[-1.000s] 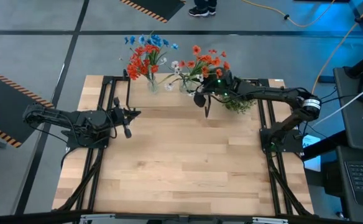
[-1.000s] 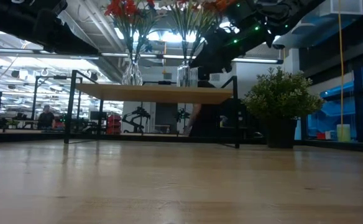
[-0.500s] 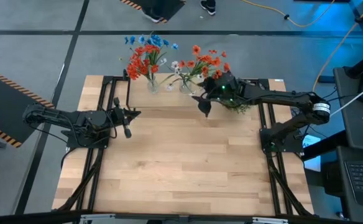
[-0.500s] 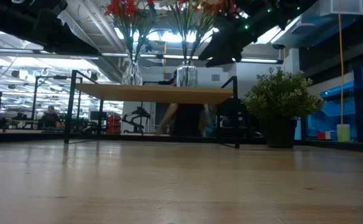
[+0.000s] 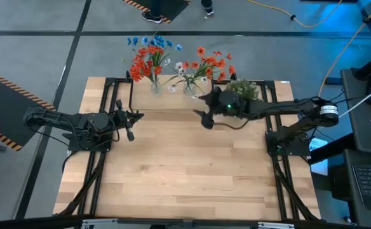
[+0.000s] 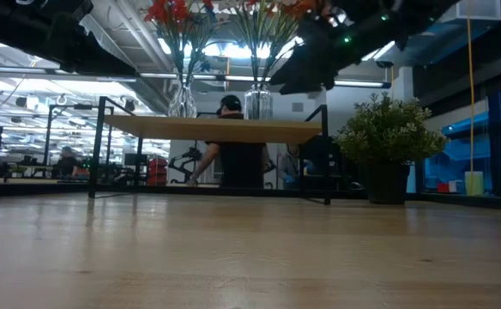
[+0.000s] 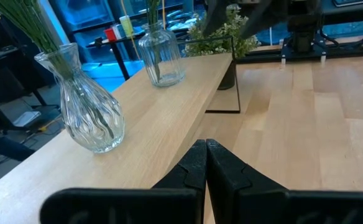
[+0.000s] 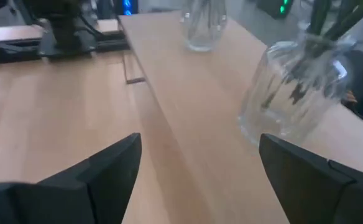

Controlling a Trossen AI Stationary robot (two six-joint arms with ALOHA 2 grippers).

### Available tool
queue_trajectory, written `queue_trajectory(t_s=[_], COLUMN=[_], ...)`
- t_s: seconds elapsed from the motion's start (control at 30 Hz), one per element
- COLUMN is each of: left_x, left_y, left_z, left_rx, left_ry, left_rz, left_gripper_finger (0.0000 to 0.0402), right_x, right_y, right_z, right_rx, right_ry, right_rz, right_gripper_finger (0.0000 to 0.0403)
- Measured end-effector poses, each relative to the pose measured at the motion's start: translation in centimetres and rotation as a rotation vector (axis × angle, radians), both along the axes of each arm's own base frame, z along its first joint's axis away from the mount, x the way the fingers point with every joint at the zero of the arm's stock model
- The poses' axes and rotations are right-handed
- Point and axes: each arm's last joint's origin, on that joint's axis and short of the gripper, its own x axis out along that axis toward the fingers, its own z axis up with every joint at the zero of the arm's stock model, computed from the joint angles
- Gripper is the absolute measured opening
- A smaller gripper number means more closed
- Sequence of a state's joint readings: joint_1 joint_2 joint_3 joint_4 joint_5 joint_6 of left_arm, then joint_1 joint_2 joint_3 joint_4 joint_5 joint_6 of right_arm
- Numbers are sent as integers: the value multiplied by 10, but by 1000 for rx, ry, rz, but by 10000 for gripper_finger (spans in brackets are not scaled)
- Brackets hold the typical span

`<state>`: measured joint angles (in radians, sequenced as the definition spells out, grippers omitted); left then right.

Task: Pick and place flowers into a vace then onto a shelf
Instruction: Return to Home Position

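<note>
while the left gripper (image 5: 129, 129) hangs over the left side of the wooden table (image 5: 185, 172) with its fingers pressed together on nothing, the right gripper (image 5: 204, 118) hovers by the front edge of the shelf (image 6: 216, 129) — fingers spread wide, empty. two clear glass vases stand upright and apart on the shelf board: the left vase (image 5: 155, 85) holds blue and red sprigs (image 5: 148, 56), the right vase (image 5: 190, 88) orange-red and white sprigs (image 5: 208, 63). a bushy potted plant (image 6: 388, 142) stands by the shelf's right end.
</note>
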<state>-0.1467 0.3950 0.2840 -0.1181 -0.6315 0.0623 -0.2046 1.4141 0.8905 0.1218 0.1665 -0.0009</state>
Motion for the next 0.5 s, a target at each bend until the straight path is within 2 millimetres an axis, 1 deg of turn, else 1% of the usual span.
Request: queue_trajectory(t_s=[0.07,0.17,0.33,0.43,0.5], left_x=[0,0,0,0,1], left_y=[0,0,0,-1,-2], left_z=[0,0,0,1,2], left_rx=[9,9,1,-2,-10], left_ry=[6,5,-2,-12,-15], left_rz=[-2,-3,-5,-16,-51], left_gripper_finger=[4,4,4,4,4], right_x=[-4,-13,-28,-32,-35], right_y=[7,18,35,41,45], right_z=[-2,4,1,-6,-13], right_rx=[-12,-18,6,24,23], right_ry=[-60,-126,-136,-147,-148], right_rz=[19,50,108,178,199], right_gripper_finger=[326,326,326,321,308])
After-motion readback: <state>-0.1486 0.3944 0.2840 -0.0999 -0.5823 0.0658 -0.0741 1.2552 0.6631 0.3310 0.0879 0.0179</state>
